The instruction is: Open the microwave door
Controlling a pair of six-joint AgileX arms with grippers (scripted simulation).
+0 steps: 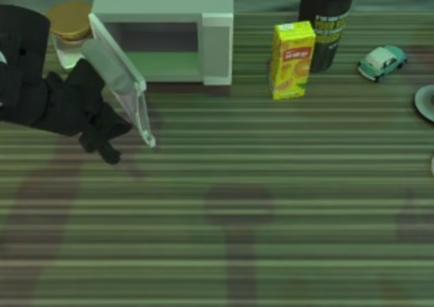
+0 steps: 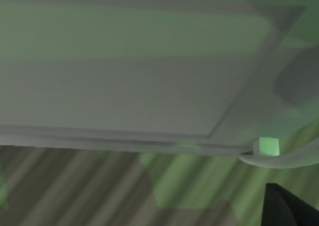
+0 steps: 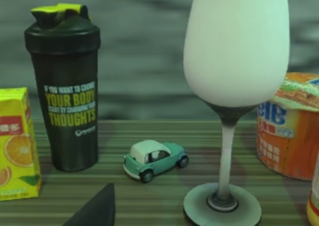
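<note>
The pale grey-white microwave stands at the back left of the table. The microwave door is swung out on its left hinge, angled toward the front, and the oven cavity shows behind it. My left gripper is open, on the door's outer side near its free edge, with nothing between its fingers. The left wrist view is filled by the door, with one dark fingertip in the corner. My right gripper is outside the top view; only a dark part of it appears in the right wrist view.
Right of the microwave stand a yellow juice carton, a black shaker bottle and a small teal toy car. A wine glass base sits at the right edge beside an orange tub. A gold-lidded jar is behind my left arm.
</note>
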